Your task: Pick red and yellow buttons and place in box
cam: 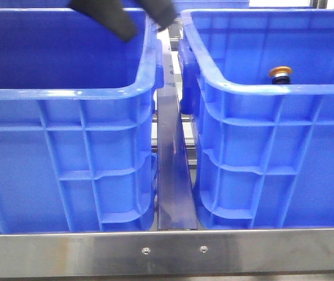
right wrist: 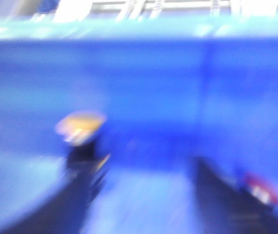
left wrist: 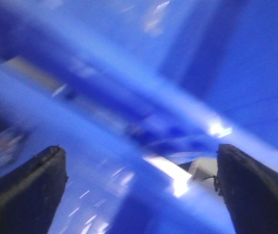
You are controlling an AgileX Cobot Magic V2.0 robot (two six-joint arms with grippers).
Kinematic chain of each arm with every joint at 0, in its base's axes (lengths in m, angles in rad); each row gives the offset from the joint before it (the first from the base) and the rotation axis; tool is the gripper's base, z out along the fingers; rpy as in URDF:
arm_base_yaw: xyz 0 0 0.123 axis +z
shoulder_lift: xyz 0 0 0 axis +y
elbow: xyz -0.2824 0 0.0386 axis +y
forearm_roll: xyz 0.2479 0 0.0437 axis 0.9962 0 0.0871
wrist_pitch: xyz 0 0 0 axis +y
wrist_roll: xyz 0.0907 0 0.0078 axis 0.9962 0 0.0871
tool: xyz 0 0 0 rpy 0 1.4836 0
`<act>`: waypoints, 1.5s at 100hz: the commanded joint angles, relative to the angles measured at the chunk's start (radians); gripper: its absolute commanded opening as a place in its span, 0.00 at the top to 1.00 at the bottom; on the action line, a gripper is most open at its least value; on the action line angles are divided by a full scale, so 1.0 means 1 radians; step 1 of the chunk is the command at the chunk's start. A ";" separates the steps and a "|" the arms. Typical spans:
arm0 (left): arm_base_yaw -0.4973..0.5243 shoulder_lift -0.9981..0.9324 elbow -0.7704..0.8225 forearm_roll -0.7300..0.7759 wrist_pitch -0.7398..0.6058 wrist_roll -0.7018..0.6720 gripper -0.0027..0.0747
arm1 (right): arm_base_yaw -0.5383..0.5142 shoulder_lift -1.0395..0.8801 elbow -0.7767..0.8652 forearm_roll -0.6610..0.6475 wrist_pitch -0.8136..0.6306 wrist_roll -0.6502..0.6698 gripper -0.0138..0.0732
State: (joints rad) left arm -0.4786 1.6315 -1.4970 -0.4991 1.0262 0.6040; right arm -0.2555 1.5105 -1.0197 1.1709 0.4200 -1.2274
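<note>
the yellow button stands upright inside the right crate, cap up, just ahead of the right gripper, whose jaws are spread with nothing between them. a red button shows by 1 finger (blurred). the left gripper hangs open over the left crate, farther off.

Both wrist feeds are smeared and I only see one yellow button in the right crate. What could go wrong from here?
1. The yellow button shows only as a smear beside the right pincer, so a grasp could miss.
2. The left pincer, open, is near the left crate rim and could clip it.
3. A reddish smear may be the red button; unconfirmed.
</note>
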 commanded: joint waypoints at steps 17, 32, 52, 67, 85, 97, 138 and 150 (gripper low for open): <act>0.001 -0.086 -0.023 0.381 -0.110 -0.359 0.58 | -0.005 -0.226 0.119 0.018 0.094 -0.015 0.91; 0.024 -0.087 0.011 0.512 -0.118 -0.527 0.91 | -0.005 -0.326 0.174 0.018 0.134 -0.015 0.91; 0.118 -0.147 0.118 0.480 -0.186 -0.539 0.99 | -0.005 -0.483 0.236 0.018 0.155 -0.015 0.91; 0.208 -0.237 0.216 0.480 -0.235 -0.558 0.99 | -0.005 -0.595 0.280 0.019 0.152 -0.015 0.91; 0.288 -0.380 0.339 0.518 -0.276 -0.594 0.99 | -0.005 -0.728 0.354 0.019 0.116 -0.015 0.91; 0.315 -0.514 0.431 0.605 -0.343 -0.670 0.99 | -0.005 -0.808 0.419 0.040 0.085 -0.015 0.91; 0.322 -1.026 0.760 0.781 -0.474 -0.862 0.99 | 0.164 -1.007 0.591 0.118 -0.042 -0.015 0.91; 0.322 -1.178 0.843 0.937 -0.456 -0.985 0.99 | 0.177 -1.111 0.628 0.118 -0.101 -0.015 0.91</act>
State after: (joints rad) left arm -0.1586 0.5432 -0.6753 0.3334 0.6336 -0.2990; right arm -0.0849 0.4540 -0.3844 1.2495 0.3904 -1.2304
